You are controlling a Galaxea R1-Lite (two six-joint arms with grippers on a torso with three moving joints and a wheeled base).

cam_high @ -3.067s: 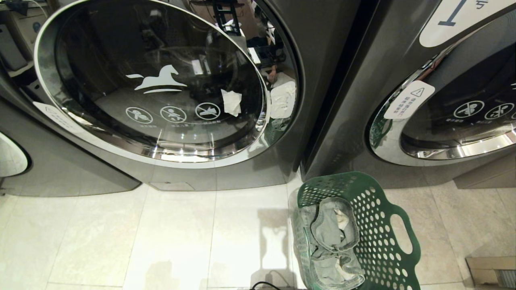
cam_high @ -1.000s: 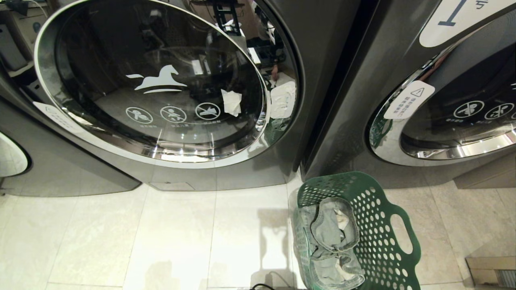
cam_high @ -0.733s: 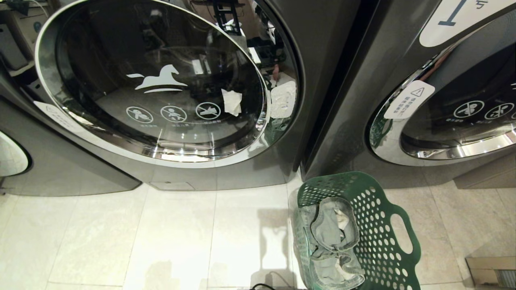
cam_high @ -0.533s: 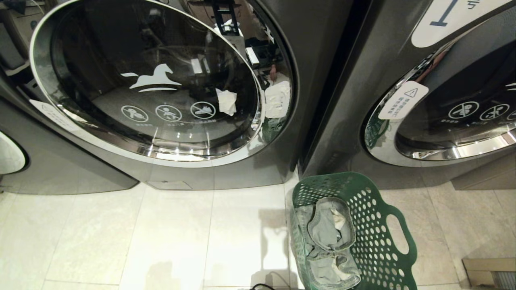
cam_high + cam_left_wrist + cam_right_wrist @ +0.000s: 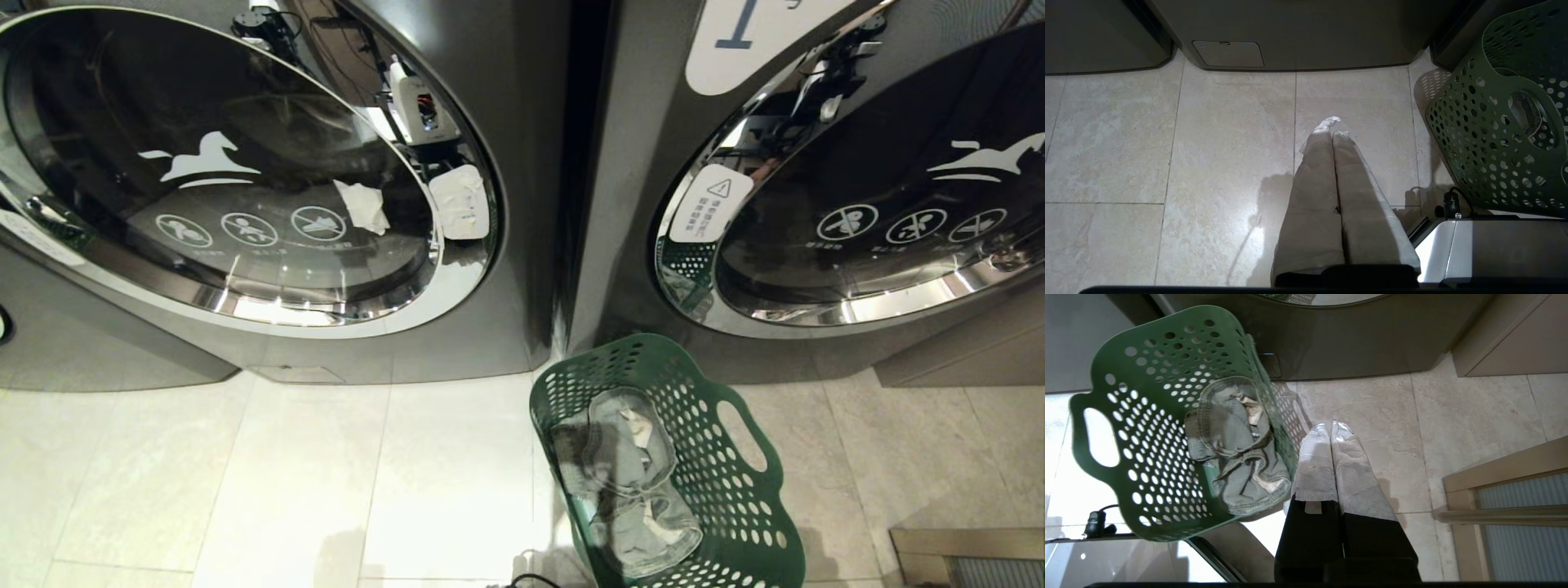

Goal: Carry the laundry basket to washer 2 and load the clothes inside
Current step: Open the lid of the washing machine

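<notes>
head view now takes in both washer fronts, where a moment ago the left machine filled most of it; the whole scene has slid leftward, so the camera has turned or the base has rolled to the right, and the things themselves have not moved. the right washer (image 5: 816,204) bears a label with a "1" (image 5: 747,24) above its door. the left washer (image 5: 269,188) shows no number in view, so i judge, not see, that it is washer 2. both round doors look closed.

the green laundry basket (image 5: 739,490) sits on the tile floor (image 5: 245,474) just in front of the seam between the two machines, nearer the right one. grey clothes (image 5: 624,469) lie bunched inside it, and nothing is loaded yet.

left gripper (image 5: 1333,130) hangs over bare tile, its fingers pressed together and holding nothing, with the basket off to one side. right gripper (image 5: 1333,426) hangs just beside the basket's wall, fingers likewise pressed together and empty, not touching it.

the shift brings the basket closer to the middle of the head view, which suits a pick-up. my reading is that the carry has not started: a gripper must first spread its fingers and take a handle slot (image 5: 743,425).
</notes>
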